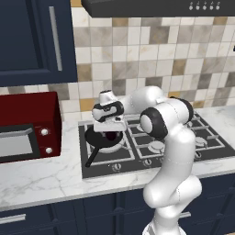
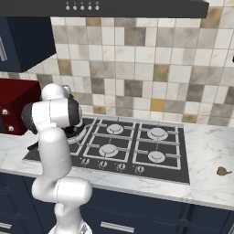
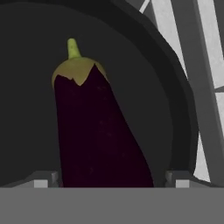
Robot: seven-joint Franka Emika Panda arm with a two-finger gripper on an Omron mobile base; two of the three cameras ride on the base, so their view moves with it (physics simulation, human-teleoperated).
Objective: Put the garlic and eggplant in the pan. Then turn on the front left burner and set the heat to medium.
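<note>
Dark purple eggplant (image 3: 96,131) with green stem lying inside the round black frying pan (image 3: 175,109) on the cooktop's left side; its near end is cut off. Gripper (image 3: 111,178) fingers spread, flanking it.

The left base view looked forward and down from behind the arm's left side, taking in the stove (image 1: 151,142), a red microwave (image 1: 27,131) and the tiled wall (image 1: 151,50). The right base view looked from behind the arm's right, farther along the counter (image 2: 210,151), over the same stove (image 2: 123,146) and wall (image 2: 137,64). The hand view sat very close above the pan (image 3: 166,109), pointing down along the gripper (image 3: 111,179) at the eggplant (image 3: 96,135), with a strip of grate (image 3: 197,74) at its edge.
</note>
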